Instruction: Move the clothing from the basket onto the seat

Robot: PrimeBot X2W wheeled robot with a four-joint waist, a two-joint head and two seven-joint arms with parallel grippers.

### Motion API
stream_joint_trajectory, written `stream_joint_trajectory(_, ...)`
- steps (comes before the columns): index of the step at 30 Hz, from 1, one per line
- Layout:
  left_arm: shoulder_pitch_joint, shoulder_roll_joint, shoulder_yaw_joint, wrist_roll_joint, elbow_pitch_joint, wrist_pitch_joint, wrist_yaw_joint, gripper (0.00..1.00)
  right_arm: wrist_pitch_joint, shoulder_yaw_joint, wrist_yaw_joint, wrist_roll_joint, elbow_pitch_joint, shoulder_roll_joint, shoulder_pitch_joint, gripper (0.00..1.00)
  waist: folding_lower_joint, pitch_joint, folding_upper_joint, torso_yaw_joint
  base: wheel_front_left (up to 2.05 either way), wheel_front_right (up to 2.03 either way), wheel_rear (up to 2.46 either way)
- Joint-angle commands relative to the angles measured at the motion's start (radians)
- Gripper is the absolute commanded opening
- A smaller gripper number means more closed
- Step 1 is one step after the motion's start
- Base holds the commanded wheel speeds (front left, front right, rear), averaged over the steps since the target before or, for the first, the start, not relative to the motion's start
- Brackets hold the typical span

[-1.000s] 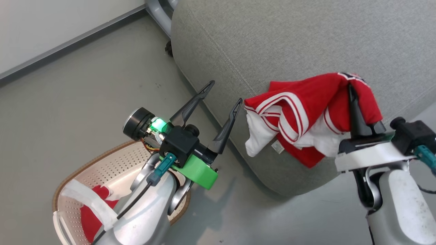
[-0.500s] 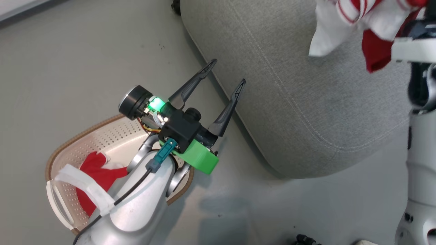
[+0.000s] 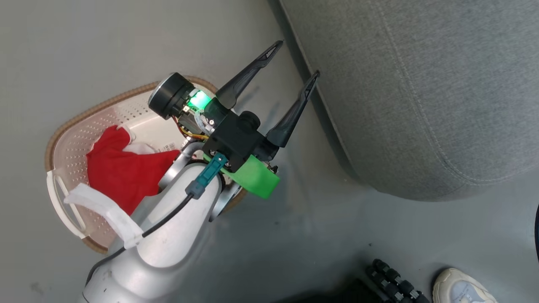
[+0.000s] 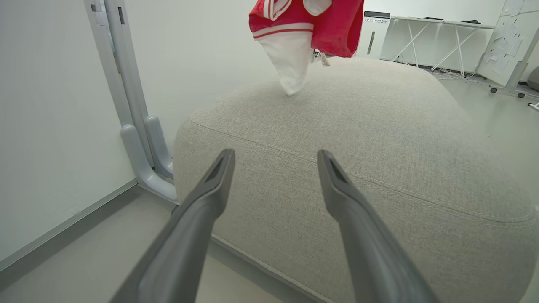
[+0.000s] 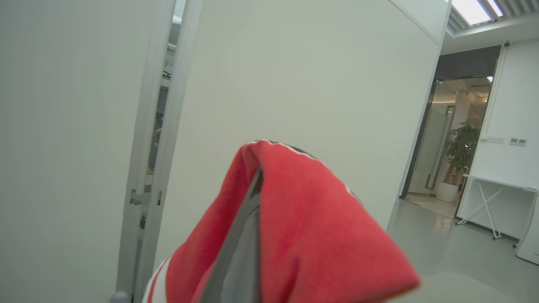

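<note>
The right gripper (image 5: 257,176) is clamped on a red sports garment with white trim (image 4: 337,25), which hangs over the top of the large grey woven-fabric seat cushion (image 4: 379,139), its white corner at or just above the surface. Beside the seat, the cream perforated plastic basket with a brown rim (image 3: 73,141) holds a second red garment (image 3: 122,172). The left gripper (image 3: 297,58) hovers between basket and seat, fingers spread and empty, so I judge about half the job remains.

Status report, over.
Left gripper open, empty, by the basket. Right gripper shut on red-and-white garment, hanging over the seat. Another red garment in basket. Shoe nearby.
</note>
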Motion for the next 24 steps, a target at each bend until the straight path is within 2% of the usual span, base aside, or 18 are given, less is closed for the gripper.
stream_joint_trajectory(1,-0.023,0.005,-0.003,0.006,-0.001,0.001,-0.002,1.00,-0.002,-0.012,0.000,-0.005,0.037,-0.013,-0.029,0.00,-0.0001,0.077,-0.0001,0.052,0.00,0.00,0.00)
stream_joint_trajectory(6,-0.032,0.006,-0.004,0.002,0.001,0.001,-0.002,1.00,-0.002,-0.005,0.000,-0.021,0.181,-0.015,-0.051,0.00,-0.0001,0.105,-0.0001,0.067,0.00,0.00,0.00)
stream_joint_trajectory(11,-0.037,-0.002,-0.011,0.003,-0.001,0.001,-0.002,1.00,-0.002,-0.035,0.000,-0.018,0.311,-0.005,-0.002,0.00,-0.0001,0.117,-0.0001,0.082,0.00,0.00,0.00)
stream_joint_trajectory(15,-0.041,-0.005,-0.011,0.001,0.000,0.001,-0.002,1.00,-0.002,-0.026,0.000,-0.028,0.370,0.000,0.042,0.00,-0.0001,0.119,-0.0001,0.088,0.00,0.00,0.00)
stream_joint_trajectory(23,-0.048,-0.012,-0.003,-0.004,0.001,0.001,-0.002,1.00,-0.002,-0.021,0.000,-0.019,0.398,0.021,0.099,0.00,-0.0001,0.114,-0.0001,0.098,0.00,0.00,0.00)
stream_joint_trajectory(24,-0.046,-0.012,-0.002,-0.005,0.002,0.001,-0.002,1.00,-0.002,-0.022,0.000,-0.021,0.398,0.023,0.105,0.18,-0.0001,0.109,-0.0001,0.099,0.00,0.00,0.00)
